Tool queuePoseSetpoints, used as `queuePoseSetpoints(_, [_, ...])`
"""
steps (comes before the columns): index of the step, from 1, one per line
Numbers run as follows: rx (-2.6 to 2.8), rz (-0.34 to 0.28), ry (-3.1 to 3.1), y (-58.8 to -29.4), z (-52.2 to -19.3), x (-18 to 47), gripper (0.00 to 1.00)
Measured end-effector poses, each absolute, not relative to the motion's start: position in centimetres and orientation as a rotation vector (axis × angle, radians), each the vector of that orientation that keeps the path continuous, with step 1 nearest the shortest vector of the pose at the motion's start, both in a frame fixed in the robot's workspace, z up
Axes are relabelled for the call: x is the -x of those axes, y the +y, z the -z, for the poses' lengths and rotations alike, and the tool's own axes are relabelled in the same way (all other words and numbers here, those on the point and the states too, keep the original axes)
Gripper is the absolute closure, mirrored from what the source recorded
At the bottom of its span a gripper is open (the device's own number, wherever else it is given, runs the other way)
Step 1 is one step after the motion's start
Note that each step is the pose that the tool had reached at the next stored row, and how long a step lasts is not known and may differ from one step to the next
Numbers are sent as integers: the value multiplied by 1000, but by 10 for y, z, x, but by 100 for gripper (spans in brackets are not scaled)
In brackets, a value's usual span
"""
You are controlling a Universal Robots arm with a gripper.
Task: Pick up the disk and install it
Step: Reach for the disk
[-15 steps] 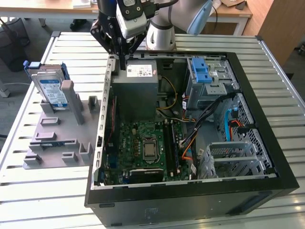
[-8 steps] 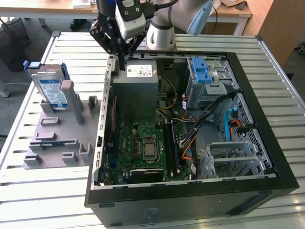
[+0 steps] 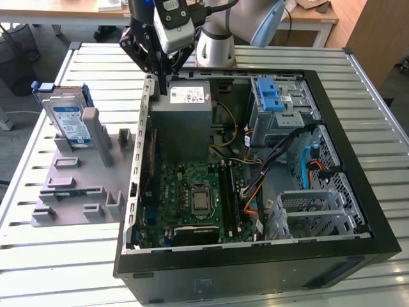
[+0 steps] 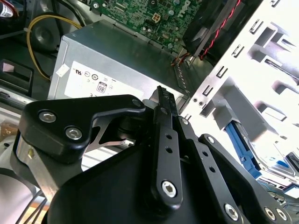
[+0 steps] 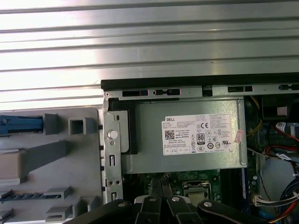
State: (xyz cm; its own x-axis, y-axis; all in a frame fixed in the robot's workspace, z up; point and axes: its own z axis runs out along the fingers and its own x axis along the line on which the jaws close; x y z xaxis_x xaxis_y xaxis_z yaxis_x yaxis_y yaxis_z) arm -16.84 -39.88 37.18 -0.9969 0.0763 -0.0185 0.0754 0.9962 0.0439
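The claw (image 3: 160, 80), drawn narrow and holding nothing, is hovering over the power supply (image 3: 182, 121) at the computer case (image 3: 358, 246) edge, while the disk (image 3: 69, 121) is standing on edge in the grey holder (image 3: 77, 185), well apart toward the exterior view's left

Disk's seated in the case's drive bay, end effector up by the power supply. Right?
Not quite. The disk stands in the grey holder outside the case, on the exterior view's left, as the exterior view shows. The end effector is indeed up by the power supply.
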Motion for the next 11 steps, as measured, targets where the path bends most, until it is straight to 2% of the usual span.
queuePoseSetpoints(11, [-118, -67, 3119, -399, -369, 173, 89])
